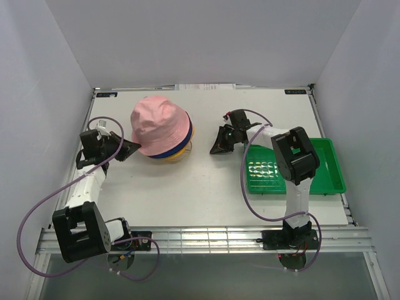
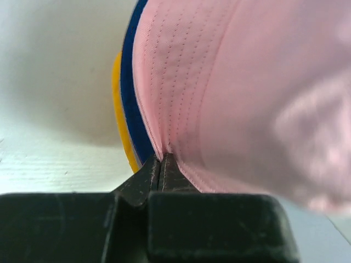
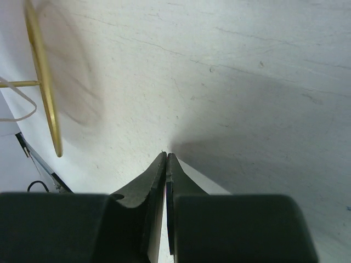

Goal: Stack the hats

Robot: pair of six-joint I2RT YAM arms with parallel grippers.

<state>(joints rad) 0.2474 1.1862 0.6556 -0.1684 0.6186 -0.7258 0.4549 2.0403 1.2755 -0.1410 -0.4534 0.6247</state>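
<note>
The pink hat [image 1: 160, 124] sits on top of a stack at the back left of the table. The blue brim [image 1: 167, 154] and the yellow brim [image 1: 180, 154] show beneath it; the grey and dark red hats are hidden. My left gripper [image 1: 134, 149] is at the stack's left side, its jaws shut on the edge of the pink hat's brim [image 2: 181, 109], which puckers at the fingertips [image 2: 156, 170]. The blue [image 2: 131, 98] and yellow [image 2: 118, 98] brims lie just beside them. My right gripper [image 1: 219, 147] is shut and empty, low over the table to the right of the stack [image 3: 166, 156].
A green tray [image 1: 334, 170] stands at the right, partly under the right arm. Part of the thin gold wire stand [image 3: 44, 82] shows at the left of the right wrist view. White walls close in the back and sides.
</note>
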